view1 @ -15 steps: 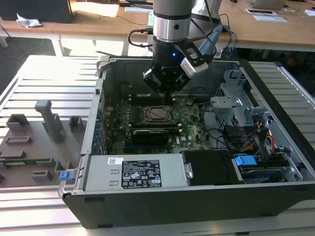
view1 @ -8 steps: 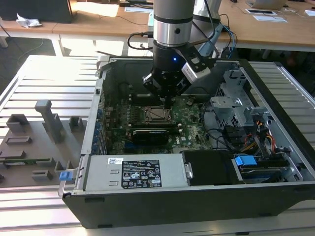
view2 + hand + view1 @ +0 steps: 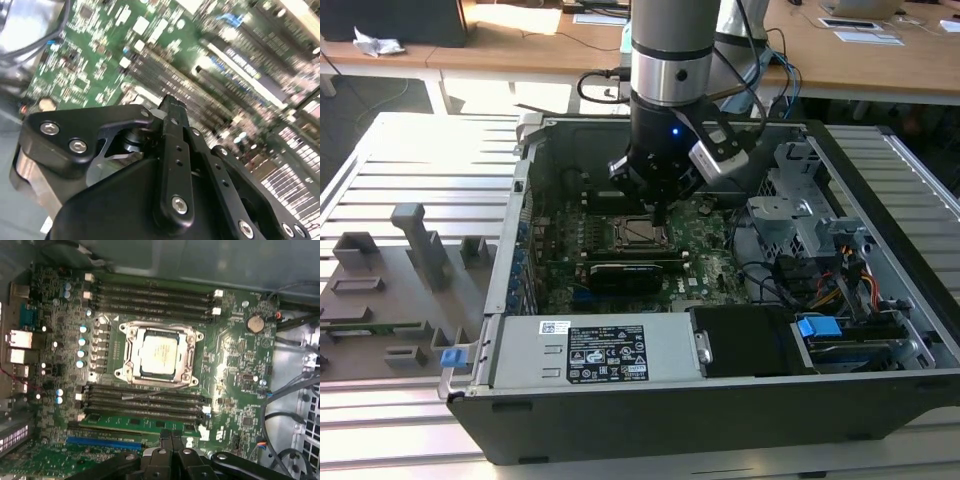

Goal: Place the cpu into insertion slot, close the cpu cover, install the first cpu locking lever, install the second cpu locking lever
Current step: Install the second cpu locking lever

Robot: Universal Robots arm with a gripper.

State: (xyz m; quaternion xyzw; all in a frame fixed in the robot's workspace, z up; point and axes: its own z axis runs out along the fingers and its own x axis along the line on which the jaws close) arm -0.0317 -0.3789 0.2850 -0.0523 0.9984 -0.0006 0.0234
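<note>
CPU (image 3: 159,351) sits flat in the insertion slot (image 3: 159,376), its silvery top showing through the window of the cpu cover (image 3: 131,352), which lies down over it as a metal frame. From my remote seat, the first wrist view gives the clearest look: socket near the middle of the green motherboard (image 3: 235,360), long black memory slots (image 3: 150,294) running along two opposite sides of it, a row of small capacitors (image 3: 82,342) beside another side. A round coin cell (image 3: 255,323) lies well apart from the socket, past the end of the slots. I cannot tell from these frames whether the locking levers are latched.

Tool (image 3: 171,440) hangs above the board, off the socket, over the slot rows nearest the blue connector (image 3: 102,444). Fingers (image 3: 172,130) are pressed together, clenched on nothing I can see. In the exterior view the tool (image 3: 660,212) points down just above the socket area, inside the open computer case (image 3: 880,200).

Black card (image 3: 638,272) lies across the board beside the socket. Power supply box (image 3: 590,352) with its label fills the near edge of the case. Case rests on a slatted metal bench (image 3: 410,160); a grey fixture tray (image 3: 380,290) lies toward the exterior view's left.
</note>
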